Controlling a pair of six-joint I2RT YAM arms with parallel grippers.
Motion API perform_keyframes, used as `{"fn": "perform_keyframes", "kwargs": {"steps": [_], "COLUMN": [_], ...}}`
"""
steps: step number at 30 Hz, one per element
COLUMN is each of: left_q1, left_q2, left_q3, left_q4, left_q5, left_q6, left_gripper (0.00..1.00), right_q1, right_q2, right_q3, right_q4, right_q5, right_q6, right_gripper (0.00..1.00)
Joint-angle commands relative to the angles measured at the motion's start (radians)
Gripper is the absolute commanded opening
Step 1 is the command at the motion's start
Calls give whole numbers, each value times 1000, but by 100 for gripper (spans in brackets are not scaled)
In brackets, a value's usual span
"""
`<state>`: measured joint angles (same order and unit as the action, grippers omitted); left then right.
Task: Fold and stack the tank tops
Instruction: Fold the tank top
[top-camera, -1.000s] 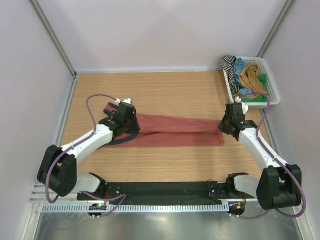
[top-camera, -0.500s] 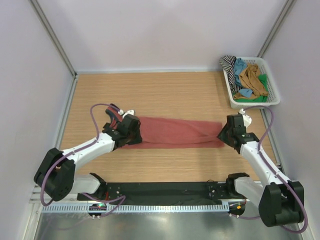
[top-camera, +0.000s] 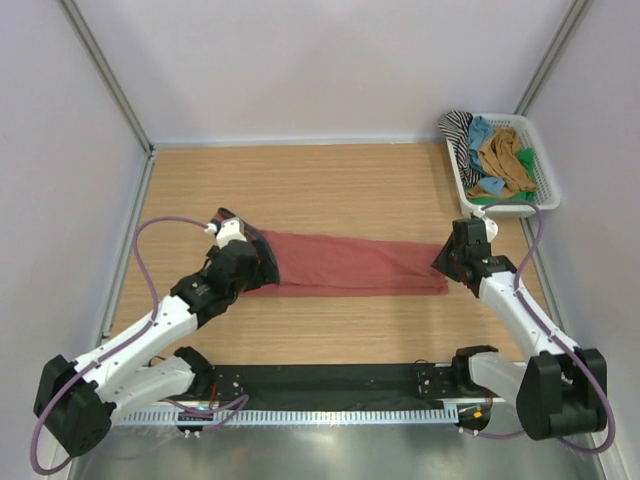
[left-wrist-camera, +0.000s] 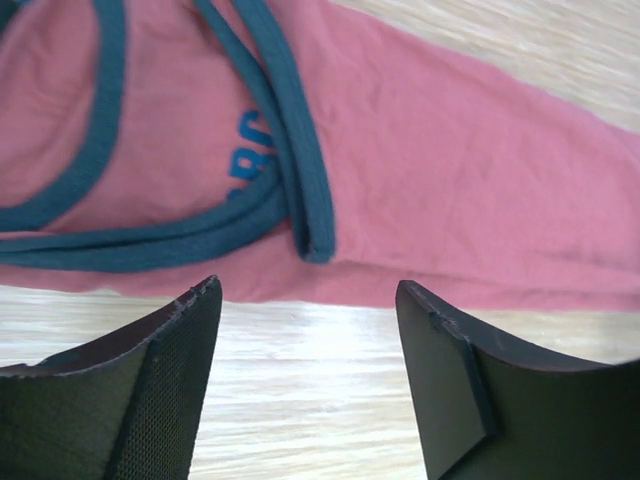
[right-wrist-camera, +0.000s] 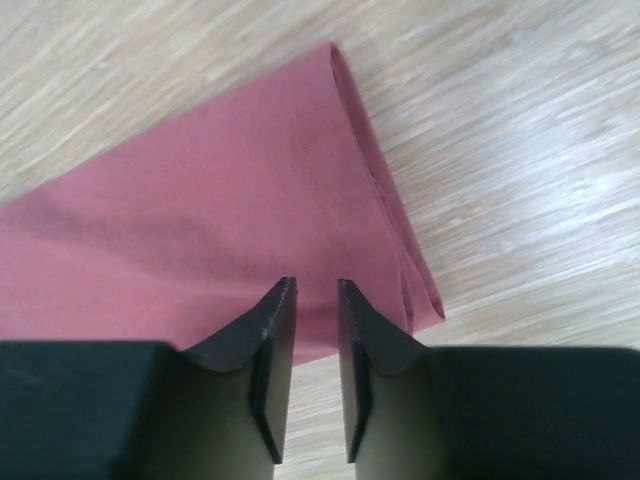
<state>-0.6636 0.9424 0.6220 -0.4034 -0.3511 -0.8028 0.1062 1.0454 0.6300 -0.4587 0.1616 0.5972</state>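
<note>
The rust-red tank top (top-camera: 350, 265) lies on the table folded lengthwise into a long flat strip. Its navy-trimmed strap end (left-wrist-camera: 290, 130) and blue chest print (left-wrist-camera: 250, 150) face my left gripper (top-camera: 262, 270). That gripper is open (left-wrist-camera: 308, 300) just short of the cloth's near edge, over bare wood. My right gripper (top-camera: 447, 262) hovers over the hem end (right-wrist-camera: 200, 220). Its jaws (right-wrist-camera: 317, 290) are narrowly apart with nothing between them. More tank tops, an ochre-brown one (top-camera: 505, 155) among them, are piled in the basket.
A white basket (top-camera: 510, 208) stands at the back right corner, holding striped (top-camera: 458, 130), blue (top-camera: 480, 130) and green (top-camera: 515, 195) cloth. White walls close in the table on three sides. A black rail (top-camera: 330, 380) runs along the near edge.
Both grippers brought the raised half down and let go, leaving one flat strip. The left gripper opened wide and drew back; the right opened, then narrowed.
</note>
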Motion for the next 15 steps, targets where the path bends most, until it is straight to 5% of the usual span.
{"fn": "perform_keyframes", "kwargs": {"steps": [1,4,8,15], "left_q1": [56,227,464,594], "left_q2": [42,110,232,542], "left_q3": [70,90,133,401], "left_q4": [-74,-60,18,31], "left_q5": [-97,25,205,260], "left_q6": [13,24,39,56], "left_gripper": [73,79,79,79], "right_q1": [10,9,9,9], "right_q2": [51,45,10,22], "right_q3": [28,-22,-64,-26], "right_q4": [37,49,51,55], "right_q5": [-34,-13,24,26], "right_q6": [-24,7,45,12], "right_gripper": [27,7,4,13]}}
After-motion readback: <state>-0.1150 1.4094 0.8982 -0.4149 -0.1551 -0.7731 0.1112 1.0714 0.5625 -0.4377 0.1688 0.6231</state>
